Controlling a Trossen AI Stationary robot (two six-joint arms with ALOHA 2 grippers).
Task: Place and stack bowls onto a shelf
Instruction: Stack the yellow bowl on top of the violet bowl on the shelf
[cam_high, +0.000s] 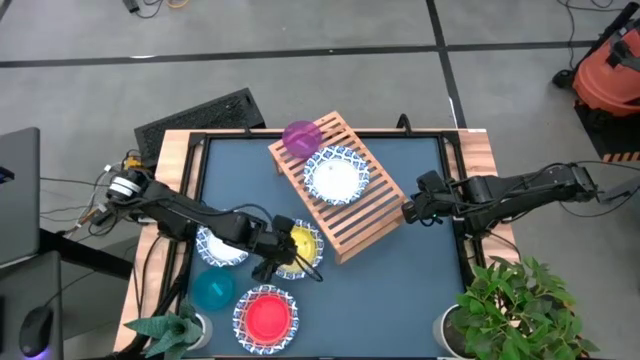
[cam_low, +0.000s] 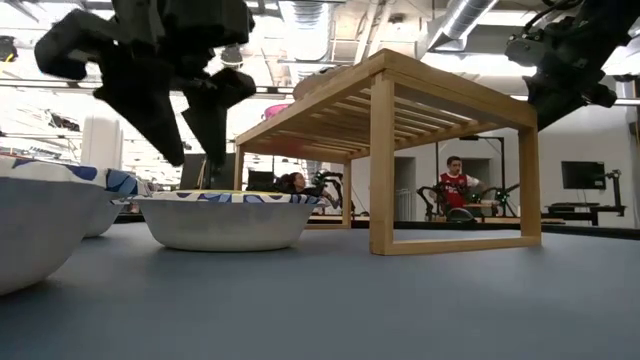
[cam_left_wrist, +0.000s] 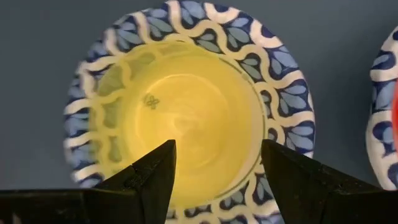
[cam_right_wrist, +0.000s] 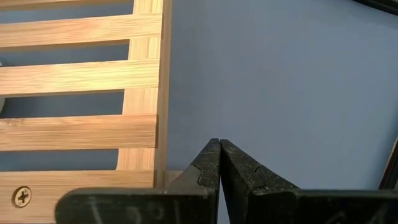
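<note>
A yellow bowl sits inside a white dish with a blue patterned rim, left of the shelf's near end. My left gripper hangs open just above the yellow bowl, one finger over each side, touching nothing. In the low view its fingers stand clear above the dish's rim. The light-wood shelf carries a purple bowl and a patterned dish. My right gripper waits shut by the shelf's right end.
A teal bowl and a red bowl in a patterned dish sit near the front left. Another patterned dish lies under my left arm. Potted plants stand at both near corners. People show in the room beyond.
</note>
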